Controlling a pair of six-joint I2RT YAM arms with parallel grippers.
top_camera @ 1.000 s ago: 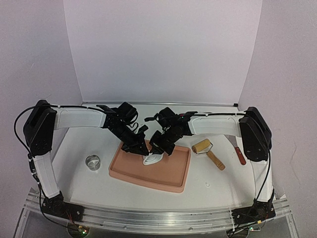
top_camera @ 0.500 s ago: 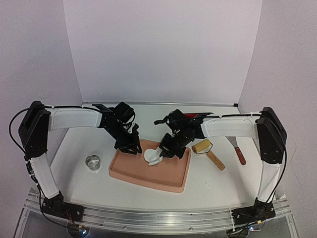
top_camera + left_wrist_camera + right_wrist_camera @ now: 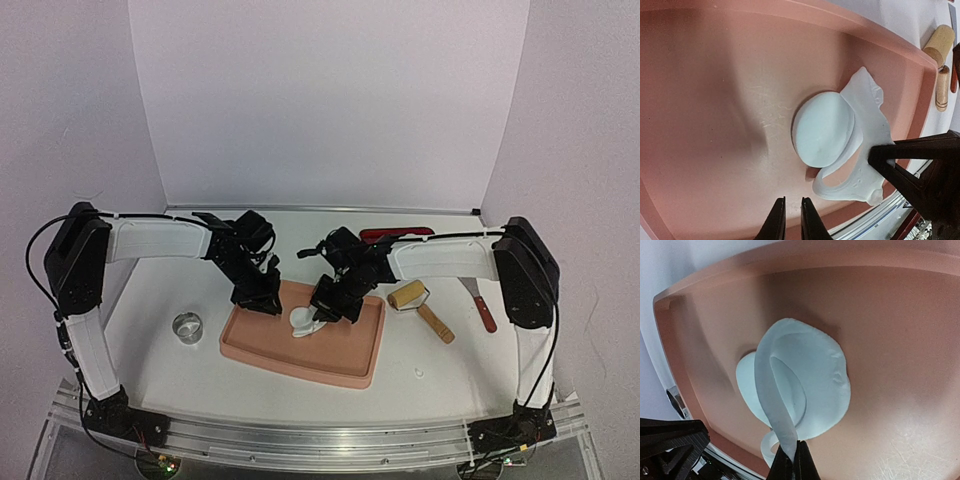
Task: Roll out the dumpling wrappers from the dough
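Overhead view: shallow pink rectangular tray [image 3: 260,340] sits mid-table, both arms reaching in over it.

Right gripper [image 3: 791,455]: jaws clenched on one end of the holed white dough scrap [image 3: 871,127], a thin ragged strip with a cut-out. The pinched end is lifted off the tray floor and curls up to the fingers. The rest of the scrap lies on the tray, toward its right half.

One round white dough disc [image 3: 822,131] lies flat on the tray floor, near the tray's centre. The scrap overlaps the disc's edge; from the right wrist view I think the disc sits partly beneath the raised strip, though the overlap hides where they part.

Left gripper [image 3: 792,201]: over the tray's far-left part, beside the disc and apart from it. Fingers nearly together with a narrow gap showing, nothing between them.

Off the tray:
- small metal ring cutter [image 3: 187,326], just left of the tray
- wooden-handled roller [image 3: 412,298], just right of the tray
- red-handled metal scraper [image 3: 483,308], further right
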